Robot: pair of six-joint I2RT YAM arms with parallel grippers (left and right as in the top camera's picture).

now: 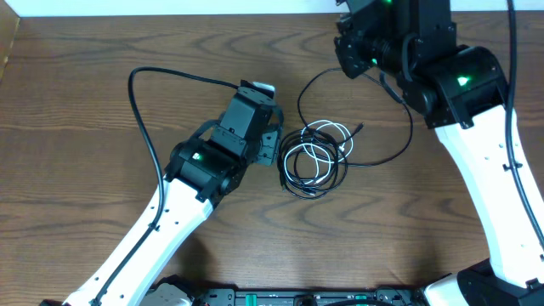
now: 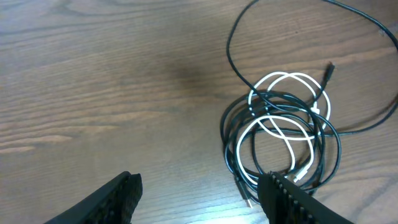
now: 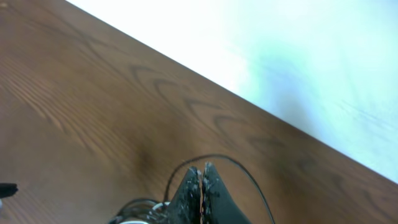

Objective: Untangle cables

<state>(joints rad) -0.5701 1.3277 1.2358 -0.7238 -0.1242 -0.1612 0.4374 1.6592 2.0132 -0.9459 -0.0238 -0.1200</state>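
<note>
Cables [image 1: 314, 160] lie tangled at centre of overhead frame (white one among black). Left gripper [image 2: 200, 182] wide, empty, just left of them. Right gripper [image 3: 201, 179] closed, upper right; hold unclear.

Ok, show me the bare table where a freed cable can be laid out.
Bare wood: the broad stretch below the cable tangle, between left arm and right arm, and the far-left corner of the table. Crowded: the centre, left hand beside the tangle.

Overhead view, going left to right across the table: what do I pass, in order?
In order: left arm's black cable loop → left claw, open → tangled coil of black and white cables → right arm.
</note>
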